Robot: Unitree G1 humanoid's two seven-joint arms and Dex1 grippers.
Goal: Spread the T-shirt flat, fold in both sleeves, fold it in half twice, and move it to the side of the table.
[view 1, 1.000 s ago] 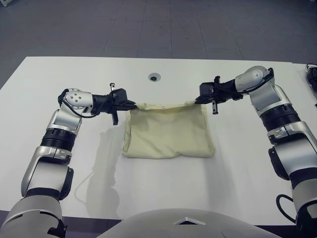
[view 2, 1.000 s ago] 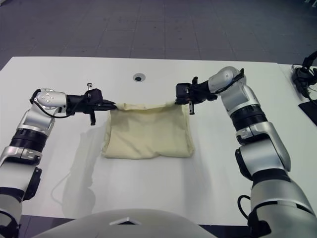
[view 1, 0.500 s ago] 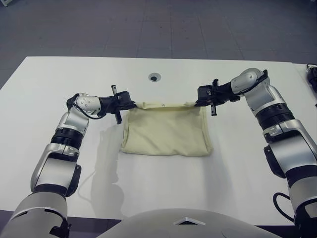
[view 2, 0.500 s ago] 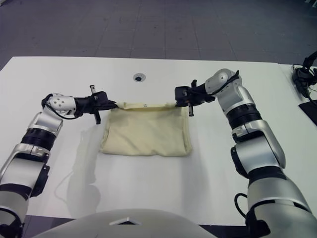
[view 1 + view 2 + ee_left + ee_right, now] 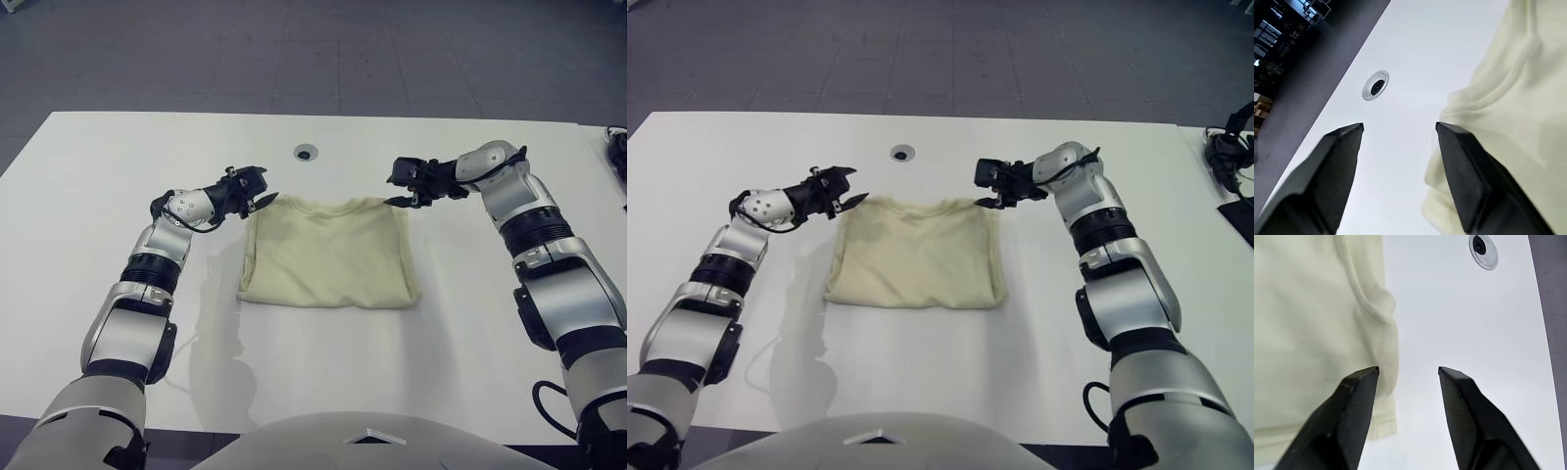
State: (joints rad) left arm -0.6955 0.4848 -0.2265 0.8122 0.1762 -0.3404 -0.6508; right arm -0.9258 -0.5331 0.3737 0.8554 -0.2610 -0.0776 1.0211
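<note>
Head views gave the whole layout: pale yellow folded cotton T-shirt lay flat, mid white surface, round grey cable grommet beyond it. Wrist views gave the finger detail. Left hand was spread wide, holding nothing, with bare surface between the fingers and the shirt's edge beside one of them. Right hand was also wide and empty, with one finger over the shirt's hem. Both arms were bent inward at the elbows, forearms pointing at the shirt's far corners, hands just off the cloth.
</note>
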